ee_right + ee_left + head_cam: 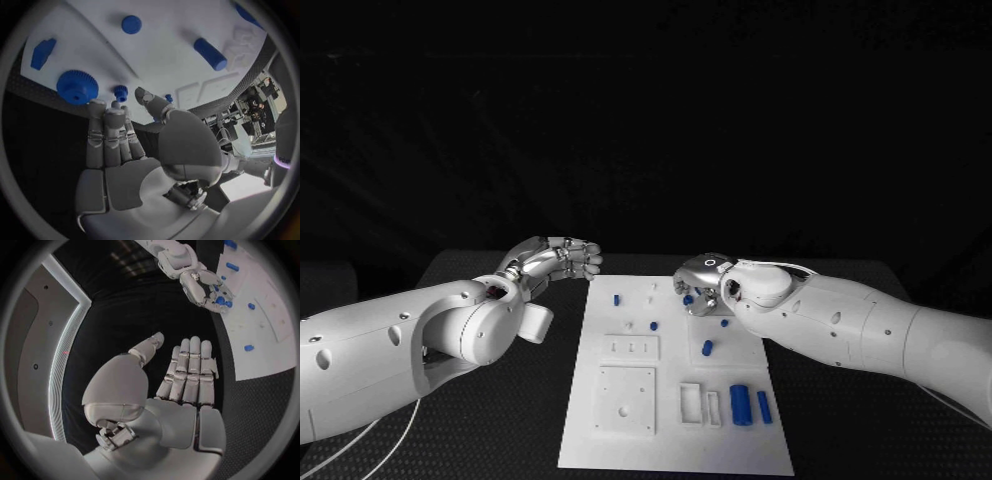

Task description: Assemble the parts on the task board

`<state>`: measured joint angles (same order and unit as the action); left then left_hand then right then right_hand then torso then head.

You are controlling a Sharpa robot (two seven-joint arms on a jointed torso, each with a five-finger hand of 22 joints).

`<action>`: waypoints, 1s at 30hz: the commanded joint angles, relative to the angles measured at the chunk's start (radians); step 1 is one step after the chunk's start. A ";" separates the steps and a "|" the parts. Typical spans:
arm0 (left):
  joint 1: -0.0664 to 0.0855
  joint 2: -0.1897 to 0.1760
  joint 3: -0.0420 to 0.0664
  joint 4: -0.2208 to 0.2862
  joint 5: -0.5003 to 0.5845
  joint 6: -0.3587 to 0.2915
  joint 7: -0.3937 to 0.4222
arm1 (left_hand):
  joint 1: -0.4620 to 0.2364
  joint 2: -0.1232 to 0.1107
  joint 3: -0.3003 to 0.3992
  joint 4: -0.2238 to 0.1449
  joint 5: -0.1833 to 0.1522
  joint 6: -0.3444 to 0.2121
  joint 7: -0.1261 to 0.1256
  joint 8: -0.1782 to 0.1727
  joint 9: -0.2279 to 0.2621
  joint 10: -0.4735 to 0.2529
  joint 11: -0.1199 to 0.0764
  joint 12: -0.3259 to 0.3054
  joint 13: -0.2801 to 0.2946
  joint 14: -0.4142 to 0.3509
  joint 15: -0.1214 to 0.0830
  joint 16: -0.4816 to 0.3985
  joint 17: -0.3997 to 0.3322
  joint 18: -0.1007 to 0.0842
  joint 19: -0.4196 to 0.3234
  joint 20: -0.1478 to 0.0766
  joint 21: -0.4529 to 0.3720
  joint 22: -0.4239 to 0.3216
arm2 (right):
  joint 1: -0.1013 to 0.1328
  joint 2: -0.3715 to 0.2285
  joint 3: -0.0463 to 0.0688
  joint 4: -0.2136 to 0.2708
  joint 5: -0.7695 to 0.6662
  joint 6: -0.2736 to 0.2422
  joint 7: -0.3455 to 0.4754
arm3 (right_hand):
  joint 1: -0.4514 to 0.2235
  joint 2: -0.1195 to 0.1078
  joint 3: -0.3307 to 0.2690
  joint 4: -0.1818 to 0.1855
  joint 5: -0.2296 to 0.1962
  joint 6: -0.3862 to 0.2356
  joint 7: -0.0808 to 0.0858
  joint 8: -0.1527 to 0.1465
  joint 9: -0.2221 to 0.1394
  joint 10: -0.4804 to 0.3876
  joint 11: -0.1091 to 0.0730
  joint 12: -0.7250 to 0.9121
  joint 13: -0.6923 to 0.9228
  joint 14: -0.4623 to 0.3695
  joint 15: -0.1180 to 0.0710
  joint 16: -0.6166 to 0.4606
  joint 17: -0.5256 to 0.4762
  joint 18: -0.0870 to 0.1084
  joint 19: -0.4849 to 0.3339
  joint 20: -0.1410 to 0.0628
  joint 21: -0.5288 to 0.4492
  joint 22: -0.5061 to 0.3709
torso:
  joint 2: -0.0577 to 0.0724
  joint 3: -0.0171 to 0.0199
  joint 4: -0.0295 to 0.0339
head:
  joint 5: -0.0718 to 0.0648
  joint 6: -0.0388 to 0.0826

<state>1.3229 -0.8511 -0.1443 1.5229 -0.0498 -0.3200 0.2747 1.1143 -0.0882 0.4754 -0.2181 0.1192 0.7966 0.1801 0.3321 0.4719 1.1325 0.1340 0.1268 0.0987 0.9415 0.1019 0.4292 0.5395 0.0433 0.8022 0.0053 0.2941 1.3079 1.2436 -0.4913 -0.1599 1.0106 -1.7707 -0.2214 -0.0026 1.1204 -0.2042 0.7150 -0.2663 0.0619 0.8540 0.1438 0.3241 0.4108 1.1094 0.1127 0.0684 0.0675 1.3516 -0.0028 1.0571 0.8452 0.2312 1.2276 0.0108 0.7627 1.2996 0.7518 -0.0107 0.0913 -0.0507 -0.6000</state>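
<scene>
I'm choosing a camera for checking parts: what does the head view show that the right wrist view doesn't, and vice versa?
Head view alone: the left hand, held beside the board with nothing in it. Right wrist view alone: the teeth of a gear lying close to the fingertips. Both: the right hand over the board's far end, and blue parts scattered on the board.

A black table [834, 432] with a matte top carries everything here. Its surface has a fine, dotted weave, plainest along the strip on the near right side [262, 405] and in the dark band beside the left edge [31, 92]. The far edge runs straight across, with rounded far corners, and beyond it there is only darkness.
</scene>
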 commanded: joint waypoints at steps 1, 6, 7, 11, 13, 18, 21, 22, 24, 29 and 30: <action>0.003 -0.002 0.001 0.005 0.003 0.020 0.002 | -0.011 -0.001 0.002 -0.003 0.004 -0.002 0.006 -0.004 -0.001 -0.005 0.005 -0.007 -0.002 0.000 0.006 -0.007 0.002 0.005 -0.007 0.001 0.007 0.024 | 0.000 -0.001 0.000 -0.004 -0.041 0.006 -0.017 | 0.003 -0.004 0.009 0.001 -0.008 0.004 -0.005 0.002 0.000 0.008 -0.002 0.002 0.002 -0.010 0.000 0.007 -0.003 0.031 0.033 -0.023 0.007 0.002 | 0.007 -0.0010 0.0027 | -0.001 0.000; 0.003 -0.001 0.001 0.003 0.003 0.021 0.001 | -0.013 -0.001 0.002 -0.003 0.004 -0.003 0.007 -0.005 -0.002 -0.006 0.006 -0.009 -0.002 0.000 0.007 -0.008 0.003 0.006 -0.008 0.001 0.008 0.024 | 0.000 -0.001 0.000 -0.006 -0.054 0.005 -0.022 | 0.006 -0.005 0.020 0.004 -0.009 0.011 -0.008 0.005 0.001 0.017 -0.005 0.003 0.003 -0.013 -0.003 0.013 -0.007 0.031 0.033 -0.023 0.007 0.003 | 0.014 -0.0007 0.0017 | -0.001 0.003; 0.003 -0.001 0.001 0.003 0.003 0.021 0.001 | -0.013 -0.001 0.002 -0.003 0.004 -0.003 0.007 -0.005 -0.002 -0.006 0.006 -0.009 -0.002 0.000 0.007 -0.008 0.003 0.006 -0.008 0.001 0.008 0.024 | 0.000 -0.001 0.000 -0.006 -0.054 0.005 -0.022 | 0.006 -0.005 0.021 0.004 -0.009 0.012 -0.008 0.005 0.001 0.018 -0.005 0.004 0.004 -0.013 -0.003 0.014 -0.008 0.031 0.033 -0.023 0.007 0.003 | 0.014 -0.0006 0.0019 | -0.002 0.002; 0.003 0.000 0.001 0.003 0.003 0.022 0.000 | -0.014 -0.002 0.002 -0.003 0.004 -0.003 0.007 -0.005 -0.002 -0.006 0.006 -0.009 -0.002 0.000 0.007 -0.008 0.003 0.006 -0.008 0.001 0.008 0.024 | 0.000 0.002 -0.001 -0.007 -0.058 0.004 -0.024 | 0.008 0.000 0.027 0.004 -0.010 0.016 -0.010 0.008 0.002 0.025 -0.007 0.005 0.005 -0.014 -0.004 0.018 -0.011 0.031 0.034 -0.023 0.008 0.005 | 0.017 -0.0004 0.0025 | -0.003 0.002; 0.004 0.000 0.001 0.004 0.003 0.023 0.000 | -0.015 -0.001 0.002 -0.003 0.004 -0.003 0.007 -0.005 -0.002 -0.006 0.006 -0.010 -0.002 0.000 0.007 -0.009 0.003 0.006 -0.008 0.002 0.008 0.024 | -0.001 0.004 -0.001 -0.008 -0.065 0.003 -0.026 | 0.008 0.002 0.029 0.004 -0.010 0.020 -0.010 0.010 0.003 0.031 -0.008 0.007 0.006 -0.014 -0.005 0.021 -0.013 0.031 0.035 -0.023 0.008 0.006 | 0.019 -0.0002 0.0033 | -0.003 0.002; 0.005 -0.001 0.001 0.007 0.003 0.025 -0.002 | -0.016 -0.001 0.002 -0.002 0.003 -0.003 0.007 -0.006 -0.002 -0.006 0.006 -0.011 -0.003 0.001 0.007 -0.009 0.004 0.006 -0.008 0.002 0.009 0.024 | -0.003 0.006 -0.001 -0.011 -0.069 0.003 -0.026 | 0.009 0.010 0.035 0.000 -0.011 0.037 -0.011 0.019 0.007 0.058 -0.010 0.015 0.011 -0.016 -0.008 0.028 -0.018 0.031 0.039 -0.024 0.014 0.010 | 0.022 0.0000 0.0040 | -0.002 0.000; 0.005 -0.001 0.001 0.007 0.003 0.026 -0.002 | -0.017 -0.001 0.002 -0.002 0.003 -0.004 0.007 -0.006 -0.002 -0.006 0.006 -0.012 -0.003 0.001 0.007 -0.010 0.004 0.006 -0.008 0.002 0.009 0.024 | -0.005 0.008 -0.002 -0.012 -0.077 0.000 -0.028 | 0.005 0.016 0.037 -0.001 -0.011 0.055 -0.012 0.028 0.011 0.085 -0.015 0.024 0.017 -0.019 -0.012 0.034 -0.023 0.031 0.046 -0.025 0.023 0.017 | 0.023 -0.0003 0.0038 | -0.002 0.000; 0.006 -0.001 0.001 0.007 0.003 0.026 -0.002 | -0.017 -0.001 0.002 -0.002 0.003 -0.004 0.007 -0.006 -0.002 -0.006 0.006 -0.012 -0.003 0.001 0.007 -0.010 0.004 0.006 -0.008 0.002 0.009 0.024 | -0.006 0.007 -0.002 -0.012 -0.082 0.000 -0.029 | 0.005 0.020 0.038 -0.002 -0.011 0.062 -0.013 0.032 0.013 0.094 -0.016 0.027 0.020 -0.019 -0.013 0.035 -0.024 0.031 0.047 -0.026 0.025 0.019 | 0.023 -0.0006 0.0034 | -0.001 -0.001; 0.006 -0.001 0.001 0.007 0.003 0.026 -0.002 | -0.017 -0.001 0.003 -0.002 0.003 -0.004 0.007 -0.006 -0.002 -0.006 0.007 -0.012 -0.003 0.001 0.007 -0.010 0.005 0.006 -0.008 0.002 0.009 0.024 | -0.006 0.007 -0.002 -0.010 -0.091 0.000 -0.032 | 0.008 0.029 0.042 -0.006 -0.012 0.084 -0.017 0.043 0.019 0.121 -0.024 0.038 0.028 -0.020 -0.020 0.039 -0.027 0.031 0.049 -0.026 0.031 0.023 | 0.024 -0.0008 0.0027 | 0.000 -0.002; 0.006 -0.001 0.001 0.006 0.003 0.027 -0.003 | -0.018 -0.002 0.003 -0.002 0.003 -0.004 0.008 -0.007 -0.002 -0.006 0.007 -0.012 -0.003 0.001 0.007 -0.010 0.005 0.006 -0.009 0.002 0.009 0.024 | -0.006 0.004 -0.002 -0.009 -0.111 -0.001 -0.041 | 0.021 0.052 0.062 -0.016 -0.013 0.112 -0.025 0.059 0.031 0.154 -0.037 0.050 0.039 -0.023 -0.034 0.044 -0.030 0.031 0.052 -0.027 0.039 0.028 | 0.026 -0.0006 0.0019 | 0.000 -0.003; 0.006 0.000 0.001 0.006 0.003 0.028 -0.004 | -0.018 -0.002 0.003 -0.002 0.003 -0.004 0.008 -0.007 -0.002 -0.006 0.007 -0.012 -0.003 0.001 0.007 -0.010 0.005 0.007 -0.009 0.002 0.009 0.024 | -0.006 0.004 -0.002 -0.009 -0.113 -0.001 -0.041 | 0.025 0.055 0.066 -0.018 -0.013 0.114 -0.026 0.061 0.032 0.157 -0.039 0.050 0.041 -0.023 -0.035 0.045 -0.031 0.031 0.052 -0.027 0.041 0.028 | 0.027 -0.0007 0.0016 | -0.001 -0.003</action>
<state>1.3260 -0.8524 -0.1440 1.5265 -0.0496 -0.3111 0.2679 1.1064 -0.0882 0.4754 -0.2180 0.1192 0.7929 0.1837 0.3321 0.4702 1.1290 0.1376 0.1191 0.0971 0.9415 0.1019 0.4259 0.5433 0.0380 0.7987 0.0089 0.2979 1.3075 1.2446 -0.4856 -0.1575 1.0030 -1.8476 -0.2440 -0.0326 1.1400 -0.1604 0.7749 -0.2866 0.0502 0.9596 0.1170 0.3800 0.4414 1.2550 0.0713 0.1121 0.1045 1.3350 -0.0220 1.0960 0.8156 0.2306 1.2502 0.0089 0.7976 1.3081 0.7766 -0.0110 0.0938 -0.0510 -0.6023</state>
